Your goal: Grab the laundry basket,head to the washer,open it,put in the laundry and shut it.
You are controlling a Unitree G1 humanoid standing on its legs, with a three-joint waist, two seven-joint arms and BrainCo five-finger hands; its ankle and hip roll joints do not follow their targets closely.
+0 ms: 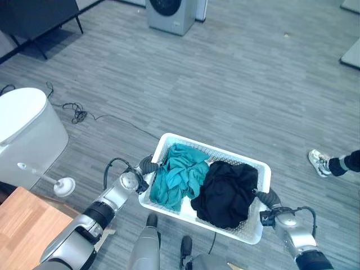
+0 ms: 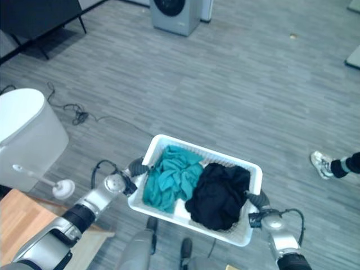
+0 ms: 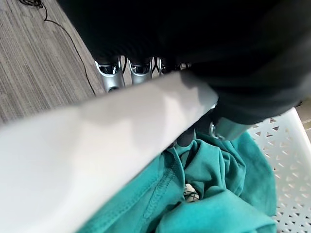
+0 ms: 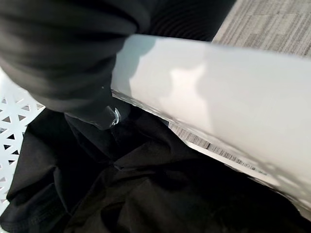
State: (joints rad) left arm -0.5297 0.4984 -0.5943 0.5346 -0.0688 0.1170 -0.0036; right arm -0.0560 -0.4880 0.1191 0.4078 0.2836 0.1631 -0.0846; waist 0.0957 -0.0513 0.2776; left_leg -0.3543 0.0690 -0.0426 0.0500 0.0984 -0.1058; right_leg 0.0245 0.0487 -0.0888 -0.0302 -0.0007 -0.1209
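The left hand (image 1: pixel 147 166) grips the short end of the laundry basket (image 1: pixel 247 233) on the robot's left, fingers (image 3: pixel 111 77) hooked down over the white rim and closed round it. The right hand (image 1: pixel 269 198) clamps the opposite end; its dark cover wraps the rim, though the fingers themselves cannot be made out there. Between the two hands the basket hangs off the floor, carried in front of the robot, a teal garment (image 1: pixel 179 175) bunched in its left half and a black garment (image 1: pixel 226 192) heaped in its right half.

So the grab looks done, and this is the walk to the washer (image 1: pixel 170 12), which stands well apart at the far edge of the floor, its door apparently shut. The next move calls for steady steps forward with both grips firm and level, then a spot near the washer to set the basket down and free a hand for the door.
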